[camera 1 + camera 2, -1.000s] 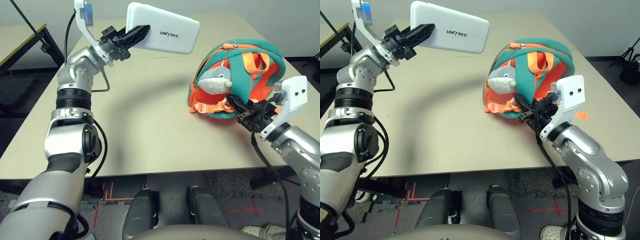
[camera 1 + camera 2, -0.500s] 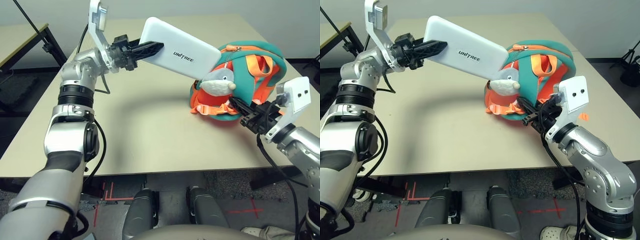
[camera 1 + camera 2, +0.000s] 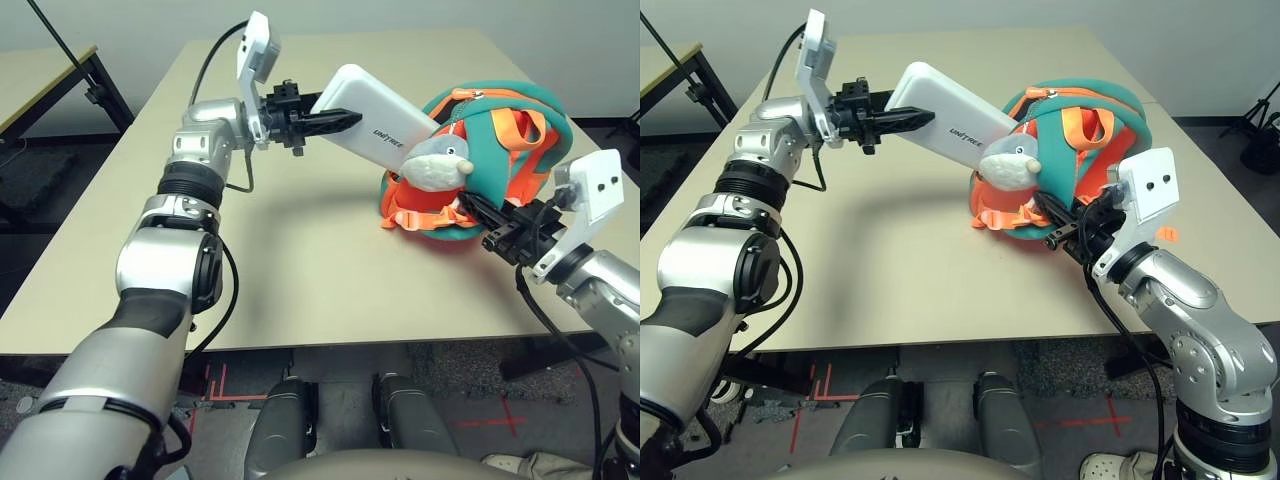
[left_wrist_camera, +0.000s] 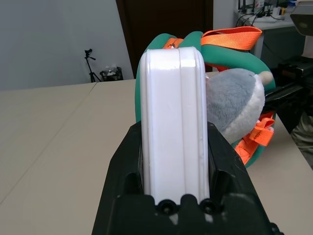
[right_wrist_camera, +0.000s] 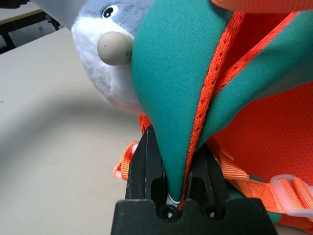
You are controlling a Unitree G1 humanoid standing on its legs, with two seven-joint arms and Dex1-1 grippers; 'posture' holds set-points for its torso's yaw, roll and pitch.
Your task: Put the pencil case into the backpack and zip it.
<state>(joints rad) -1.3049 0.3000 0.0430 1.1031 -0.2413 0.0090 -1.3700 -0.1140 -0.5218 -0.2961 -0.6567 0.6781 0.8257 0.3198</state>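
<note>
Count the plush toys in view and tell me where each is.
1. A grey-white plush toy hangs on the front of the backpack, just below the pencil case. Others could be hidden behind the backpack.

The far end of the pencil case [image 3: 375, 122] slips out of sight behind the plush charm [image 3: 437, 165] at the backpack [image 3: 520, 120], so whether it has entered the opening can't be told. At the case's nine o'clock end, the left tool [image 3: 335, 122] covers its short edge. The right tool [image 5: 177, 169] pinches a teal flap, hiding that flap's lower edge. At three o'clock, the right arm is cut off by the frame. The desk [image 3: 300, 270] beneath the backpack is hidden.
</note>
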